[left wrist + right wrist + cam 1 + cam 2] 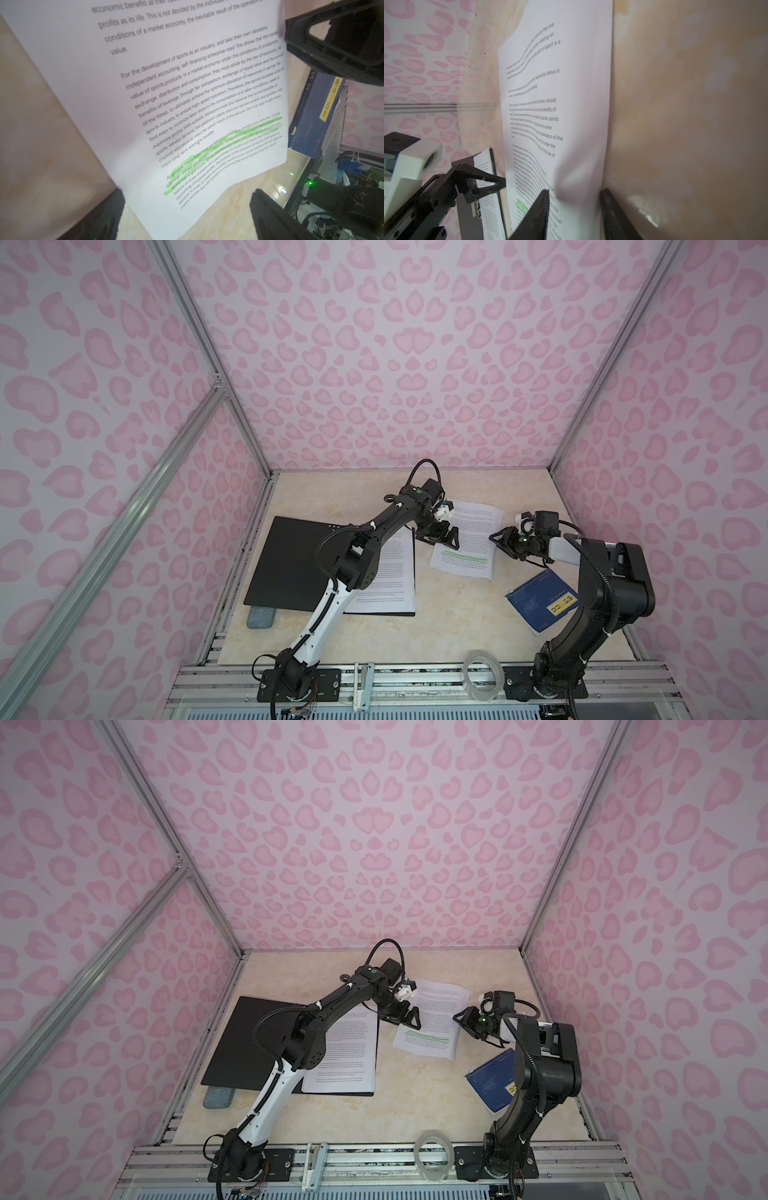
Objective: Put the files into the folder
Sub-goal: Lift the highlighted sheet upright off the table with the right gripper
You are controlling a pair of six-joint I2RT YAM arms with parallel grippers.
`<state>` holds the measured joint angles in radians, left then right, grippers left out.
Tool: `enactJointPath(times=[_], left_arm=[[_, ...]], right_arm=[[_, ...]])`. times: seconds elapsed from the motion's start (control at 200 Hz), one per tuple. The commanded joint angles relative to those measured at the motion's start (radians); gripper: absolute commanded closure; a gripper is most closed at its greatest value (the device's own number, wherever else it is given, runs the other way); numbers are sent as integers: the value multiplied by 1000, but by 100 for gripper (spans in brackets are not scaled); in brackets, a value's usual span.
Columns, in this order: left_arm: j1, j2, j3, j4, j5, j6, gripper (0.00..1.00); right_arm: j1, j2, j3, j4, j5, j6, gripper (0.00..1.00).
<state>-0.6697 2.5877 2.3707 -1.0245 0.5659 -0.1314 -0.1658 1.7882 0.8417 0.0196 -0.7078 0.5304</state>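
Now, left hand (438,540) spread wide over sheet (471,549), right hand (502,546) half-spread astride its edge

Two sheets (473,539) (395,580) (one highlighted), one folder (286,564), one booklet (536,597), one tape (466,672).

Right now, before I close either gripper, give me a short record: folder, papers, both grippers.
folder: flat folder, black inside, open on the table's left
filed: white printed paper on its right half, sheet count unclear
loose: white printed sheet with green highlighted lines, on the table beside the folder
left gripper: open, at that sheet's folder-side edge, holding nothing
right gripper: jaws apart astride its opposite edge, paper bulging between them
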Motion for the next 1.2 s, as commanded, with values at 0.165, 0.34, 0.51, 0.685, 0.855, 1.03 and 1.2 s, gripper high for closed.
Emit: enactJointPath(times=[0.165, 0.34, 0.51, 0.685, 0.855, 1.03, 1.2], left_arm=[[-2, -11, -5, -15, 19, -10, 2], [-4, -11, -13, -12, 94, -9, 2], [-5, -19, -14, -11, 103, -6, 2], [-5, -30, -17, -17, 85, 2, 2], [-5, -45, -28, -14, 84, 4, 2], [-5, -53, -28, -12, 75, 7, 2], [-5, -62, -22, -27, 53, 24, 2]], right_arm=[[-3, -12, -25, -71, -64, 13, 57], [4, -19, -27, -69, -96, 12, 57], [24, -35, -26, -66, -118, 11, 59], [28, -70, -32, -60, -121, 14, 64], [29, -101, -45, -35, -149, 28, 69], [30, -115, -56, -24, -172, 29, 77], [29, -129, -64, -25, -184, 22, 83]])
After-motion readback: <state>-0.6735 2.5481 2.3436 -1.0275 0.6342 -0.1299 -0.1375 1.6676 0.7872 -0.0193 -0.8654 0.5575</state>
